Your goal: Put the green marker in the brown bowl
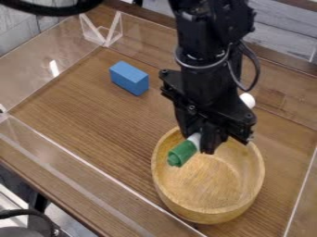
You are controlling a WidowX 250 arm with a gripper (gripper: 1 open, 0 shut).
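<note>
The brown bowl sits at the near right of the wooden table. My gripper points straight down over the bowl's far-left rim, shut on the green marker. The marker's green cap sticks out below and left of the fingers, tilted, hanging just above the inside of the bowl. Most of the white barrel is hidden behind the black fingers.
A blue rectangular block lies on the table to the left of the arm. Clear plastic walls border the table on the left and front. A small clear stand sits at the back.
</note>
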